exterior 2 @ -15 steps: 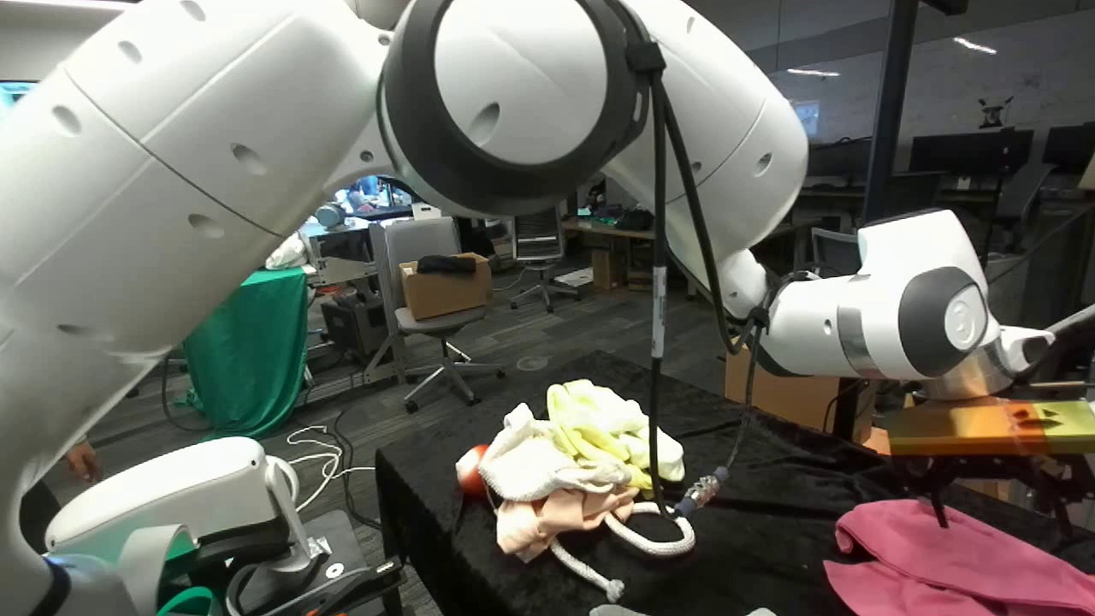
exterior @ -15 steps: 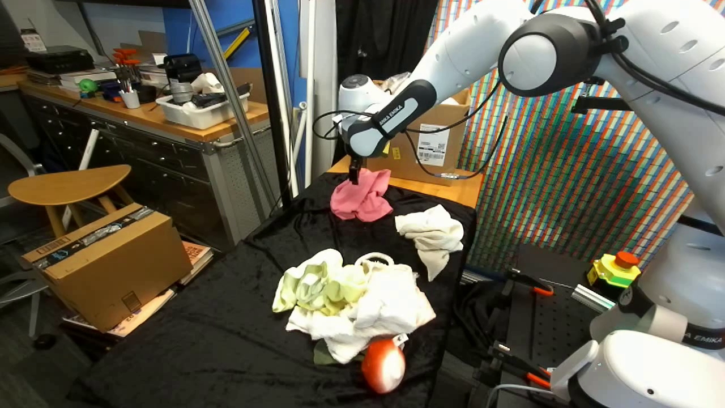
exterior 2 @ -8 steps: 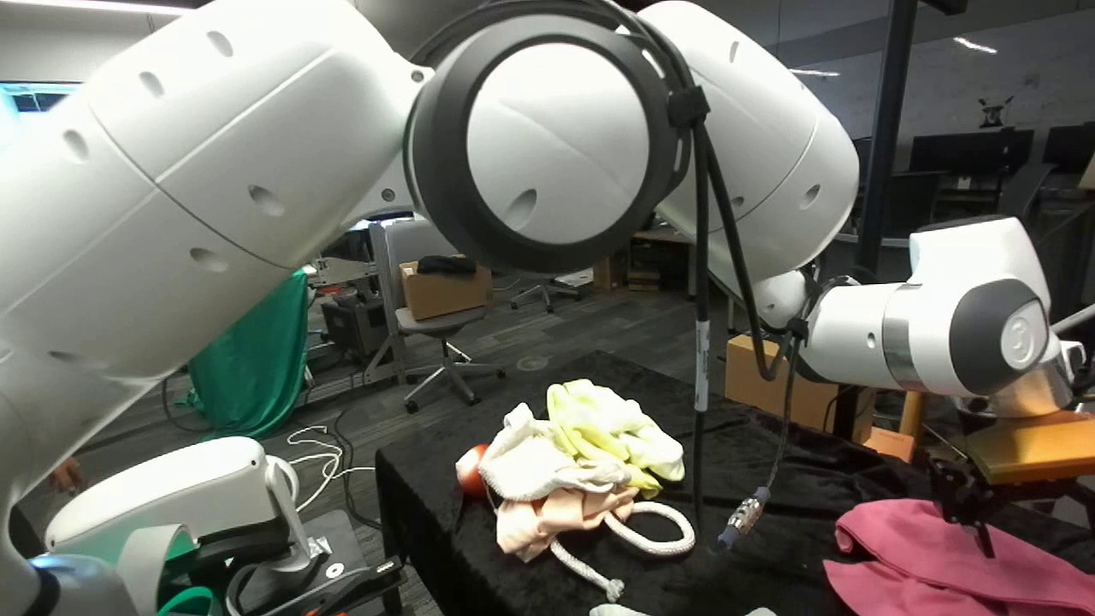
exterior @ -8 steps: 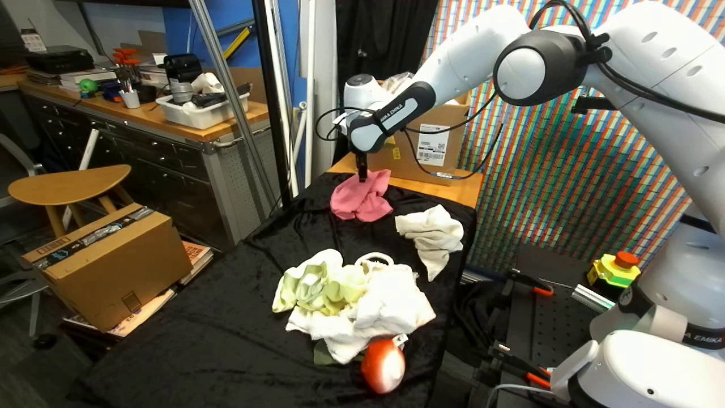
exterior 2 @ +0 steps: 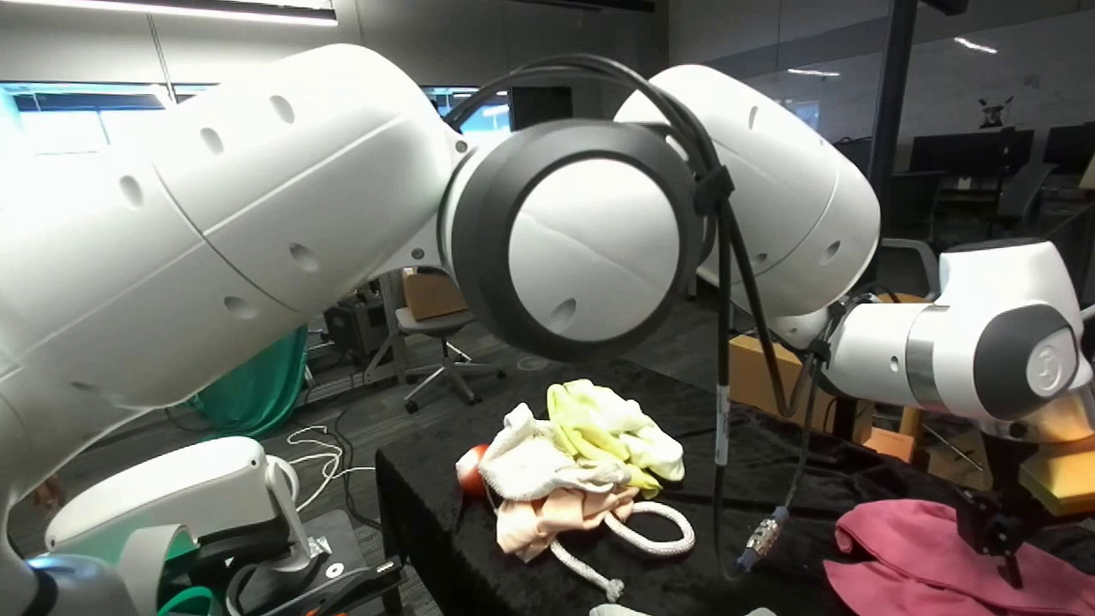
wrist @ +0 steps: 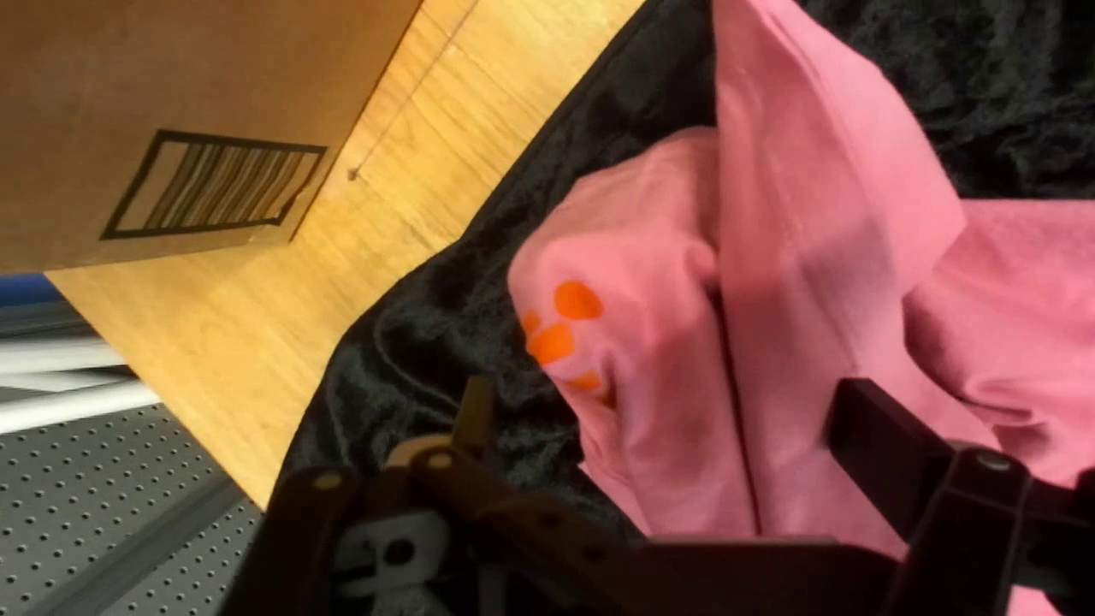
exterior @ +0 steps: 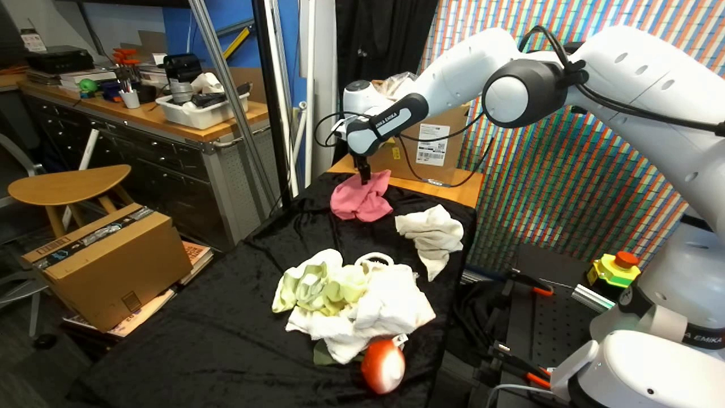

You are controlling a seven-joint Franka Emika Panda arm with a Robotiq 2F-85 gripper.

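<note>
Robot arm (exterior: 453, 68), white with dark grey joints, is arching over a table (exterior: 226, 351) draped in black velvety fabric (wrist: 411, 342); letters on a dark panel (exterior: 392, 116) near its wrist are reading "ANKA EMIKA", and "EMIKA" is showing again low on the base (exterior: 694, 294). At one end of the table, a cardboard box (exterior: 385, 164) is standing on bare wood (exterior: 464, 190), carrying a white label (exterior: 432, 145) whose print is too small to read. Only the wrist view is showing a dark-framed, barcode-like mark (wrist: 214, 184) on cardboard. White and yellow-green cloths (exterior: 391, 300) are lying heaped in both exterior views; in an exterior view, a white rope's knotted end (exterior 2: 614, 589) is also poking out. Pink cloth (exterior: 362, 201) is lying crumpled on the black fabric near the box, one smooth flap folding over and a long dark crease running down it. Over it, the gripper (wrist: 663, 389) is hanging with its fingers (wrist: 881, 453) apart and nothing clamped between them; whether a fingertip is touching the cloth, the views are leaving unclear. Small orange patches (wrist: 578, 300) are dotting a rounded pink edge, visible in the wrist view alone.
</note>
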